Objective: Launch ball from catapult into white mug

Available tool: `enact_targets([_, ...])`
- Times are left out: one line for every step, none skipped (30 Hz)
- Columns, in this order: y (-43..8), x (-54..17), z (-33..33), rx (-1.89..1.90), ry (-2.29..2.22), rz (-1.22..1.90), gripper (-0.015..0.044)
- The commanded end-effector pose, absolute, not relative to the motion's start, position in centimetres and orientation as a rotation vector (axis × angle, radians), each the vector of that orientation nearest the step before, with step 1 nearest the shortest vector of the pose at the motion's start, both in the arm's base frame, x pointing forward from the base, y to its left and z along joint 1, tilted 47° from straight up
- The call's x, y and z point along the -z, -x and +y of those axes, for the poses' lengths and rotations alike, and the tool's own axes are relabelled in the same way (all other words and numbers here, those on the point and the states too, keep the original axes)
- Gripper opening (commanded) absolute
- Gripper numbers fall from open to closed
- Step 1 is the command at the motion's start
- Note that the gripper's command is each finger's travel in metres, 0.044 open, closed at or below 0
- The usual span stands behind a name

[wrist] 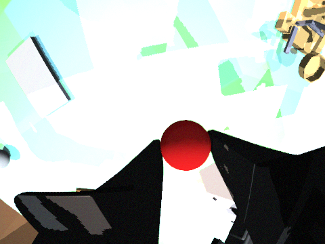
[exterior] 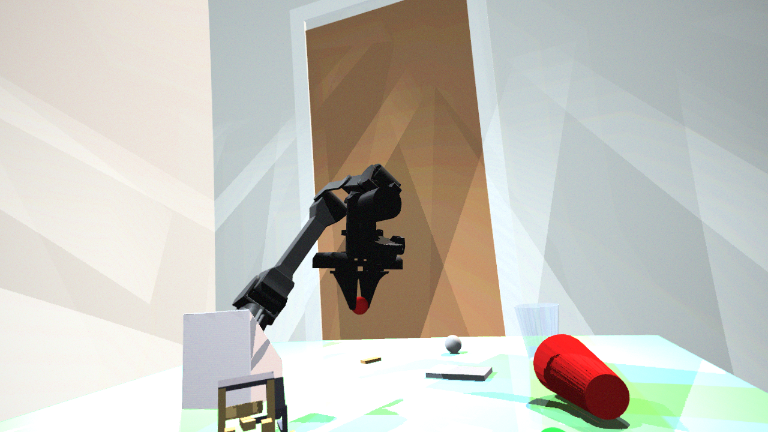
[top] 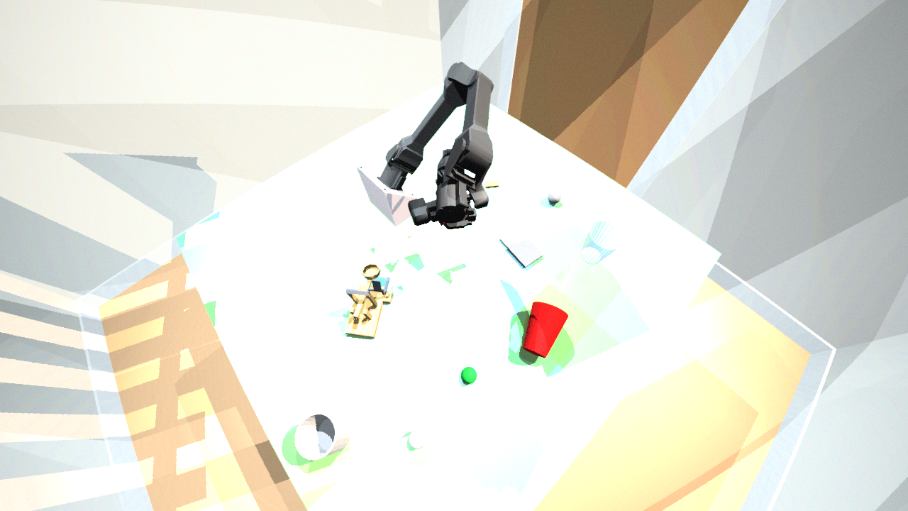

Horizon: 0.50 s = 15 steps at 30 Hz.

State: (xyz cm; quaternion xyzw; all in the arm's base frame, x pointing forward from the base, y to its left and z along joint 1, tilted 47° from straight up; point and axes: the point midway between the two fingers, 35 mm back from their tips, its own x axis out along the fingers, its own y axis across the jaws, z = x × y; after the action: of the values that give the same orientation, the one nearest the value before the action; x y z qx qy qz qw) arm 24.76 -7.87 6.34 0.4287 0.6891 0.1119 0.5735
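My gripper (exterior: 361, 300) (wrist: 184, 140) is shut on the red ball (exterior: 360, 306) (wrist: 185, 146), which sits between the fingertips high above the table. In the top view the ball is almost wholly hidden under the gripper. The wooden catapult (top: 364, 321) (exterior: 246, 384) stands left of centre in the top view, and its round cup (top: 371, 272) (wrist: 313, 68) is empty, at the end towards the arm. The catapult also shows at the top right of the wrist view, away from the fingers. The white mug (top: 307, 444) stands upright at the lower left of the top view.
A red cup (top: 545, 328) (exterior: 569, 370) lies on its side. A grey slab (top: 521, 251) (exterior: 459, 372) (wrist: 37, 74), grey ball (top: 554, 198) (exterior: 453, 344) and clear cup (top: 599, 240) (exterior: 537, 319) are right of the arm. A green ball (top: 468, 375) and white ball (top: 416, 439) lie nearer the mug.
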Motion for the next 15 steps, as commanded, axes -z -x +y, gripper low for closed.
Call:
enact_targets([-24.7,-5.0,-9.2,-0.234,-1.042,1.642,0.0000])
enact_targets([-24.7,-4.6,-9.5,-0.227,-1.052,1.648,0.0000])
enact_targets([-24.6,-4.3,-9.8,-0.222,-1.060,1.654,0.0000])
enact_targets([-24.6,-3.9,-10.1,-0.217,-1.069,1.660,0.0000])
enact_targets([-24.5,-3.6,-10.4,-0.212,-1.077,1.666,0.0000])
enact_targets([-24.5,-3.2,-10.7,-0.207,-1.085,1.672,0.0000])
enact_targets([-24.4,-2.9,-11.0,-0.202,-1.094,1.678,0.0000])
enact_targets([-24.3,-2.5,-11.3,-0.198,-1.102,1.684,0.0000])
enact_targets([-24.2,-2.2,-11.6,-0.193,-1.111,1.690,0.0000])
enact_targets([-24.2,-1.8,-11.9,-0.189,-1.119,1.696,0.0000])
enact_targets([-24.1,-1.4,-12.2,-0.184,-1.128,1.702,0.0000])
enact_targets([-24.0,-1.1,-12.4,-0.180,-1.137,1.708,0.0000])
enact_targets([-23.9,-0.7,-12.7,-0.175,-1.146,1.715,0.0000])
enact_targets([-23.8,-0.3,-12.9,-0.170,-1.156,1.721,0.0000])
enact_targets([-23.6,0.1,-13.2,-0.165,-1.166,1.727,0.0000])
